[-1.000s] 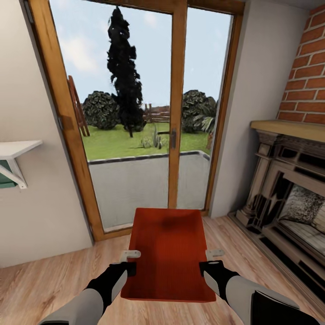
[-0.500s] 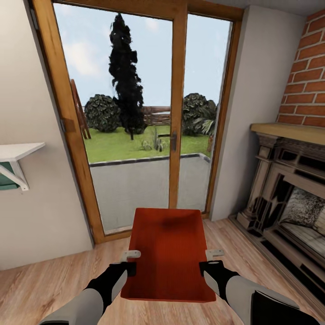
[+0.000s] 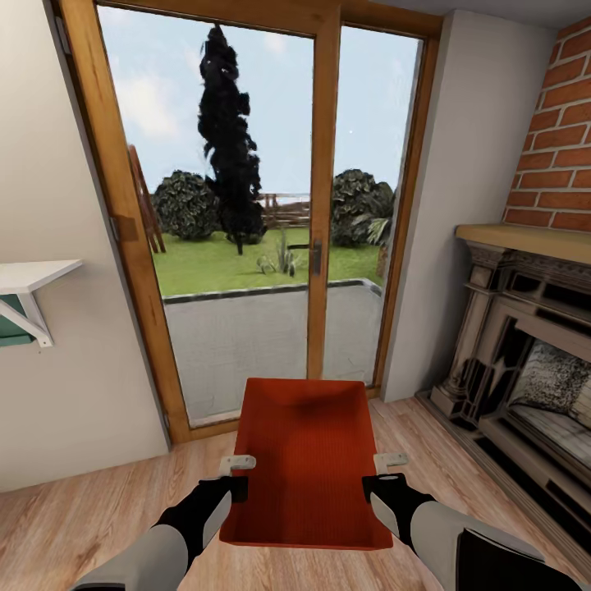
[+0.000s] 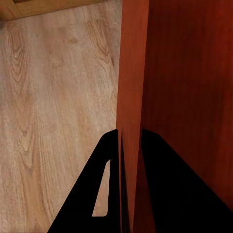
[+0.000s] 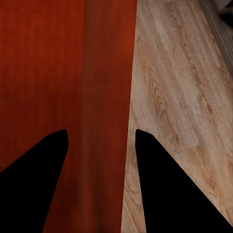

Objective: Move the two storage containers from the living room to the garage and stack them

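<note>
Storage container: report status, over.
Left gripper and right gripper each clamped on a side wall of the storage container, carried above the wood floor. Glass doors directly ahead, fireplace to the right.

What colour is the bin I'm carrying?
Orange-red storage container, finely ribbed; the head view shows it best.

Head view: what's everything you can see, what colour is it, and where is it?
storage container: one, orange-red, held above the wood floor, between both grippers
glass doors: two panes, wood frame, straight ahead
fireplace: one, dark carved stone with a red brick chimney, at the right
shelf: one, white, on the left wall
floor: light wood planks
left gripper: black, its fingers straddle the container's left wall
right gripper: black, its fingers straddle the right wall, with a gap around it in the wrist view
</note>
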Controlling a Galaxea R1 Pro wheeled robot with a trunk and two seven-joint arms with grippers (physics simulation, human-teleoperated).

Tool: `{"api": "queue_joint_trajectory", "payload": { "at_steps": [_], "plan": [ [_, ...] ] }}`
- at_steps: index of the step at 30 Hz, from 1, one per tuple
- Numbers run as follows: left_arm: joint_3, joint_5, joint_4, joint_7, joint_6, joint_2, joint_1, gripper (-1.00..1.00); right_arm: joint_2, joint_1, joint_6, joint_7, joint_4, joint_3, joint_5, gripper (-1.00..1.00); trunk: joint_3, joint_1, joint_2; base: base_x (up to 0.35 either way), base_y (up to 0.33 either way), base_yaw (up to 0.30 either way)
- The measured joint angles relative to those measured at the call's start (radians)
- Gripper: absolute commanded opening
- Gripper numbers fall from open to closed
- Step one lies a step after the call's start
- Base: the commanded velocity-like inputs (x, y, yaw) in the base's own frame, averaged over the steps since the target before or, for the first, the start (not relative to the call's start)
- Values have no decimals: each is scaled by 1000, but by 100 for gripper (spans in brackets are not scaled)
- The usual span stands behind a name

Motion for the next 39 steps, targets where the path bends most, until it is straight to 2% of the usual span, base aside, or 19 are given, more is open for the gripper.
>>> {"api": "queue_joint_trajectory", "payload": {
  "at_steps": [39],
  "plan": [
    [0,0,-1,0,1,0,0,-100,-1,0,0,1,-1,-1,-1,-100,0,0,0,2,0,0]
  ]
}}
